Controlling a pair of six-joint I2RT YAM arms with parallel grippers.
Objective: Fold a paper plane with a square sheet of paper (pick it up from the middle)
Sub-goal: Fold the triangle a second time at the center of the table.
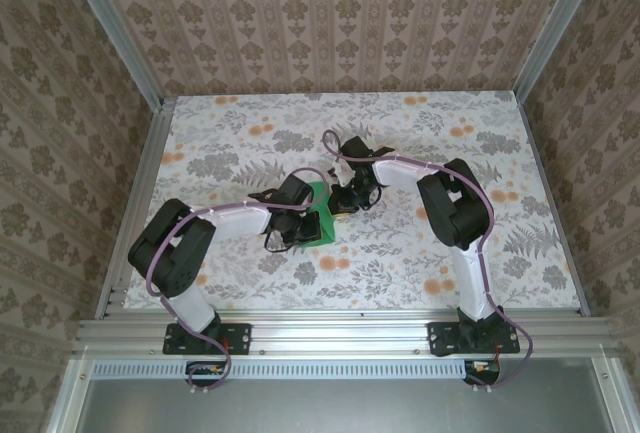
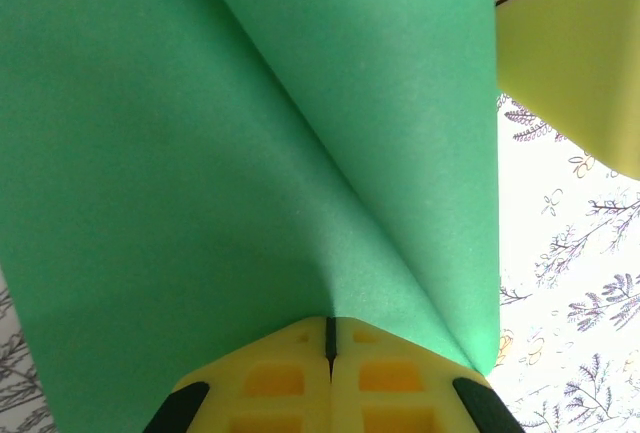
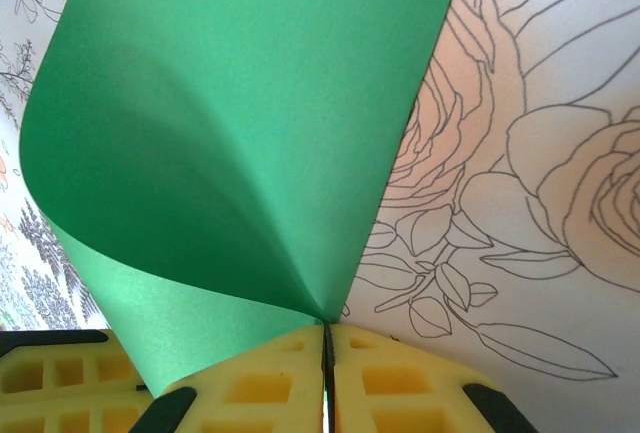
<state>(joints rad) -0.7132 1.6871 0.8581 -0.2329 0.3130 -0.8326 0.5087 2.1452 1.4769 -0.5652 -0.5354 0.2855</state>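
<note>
Paper location: the square sheet of paper (image 1: 320,215) is at the middle of the table (image 1: 420,263), between the two gripper heads. From above I read it as a small bright-green patch, partly covered by the arms.

Left gripper state: in its wrist view, the left gripper (image 2: 330,341) has its yellow fingertips pressed together, clamped on the sheet's edge.

Right gripper state: the right gripper (image 3: 326,341) has its fingertips slightly apart, with the sheet reaching into the gap between them.

Top view adds: both arms bend inward and the two heads sit just beside each other. The left arm comes in from the lower left and the right arm from the lower right. Finger state is too small for me to read here.

Left wrist view adds: a ridge runs from the pinch point toward the upper left, and the paper spreads in two planes on either side of it. A pale yellow surface (image 2: 585,73) sits just beside the sheet's right edge.

Right wrist view adds: the sheet curls leftward in a smooth roll, and I see no sharp crease. A yellow recessed block (image 3: 55,378) lies at lower left against the paper's lower edge. I cannot tell which part it is.
</note>
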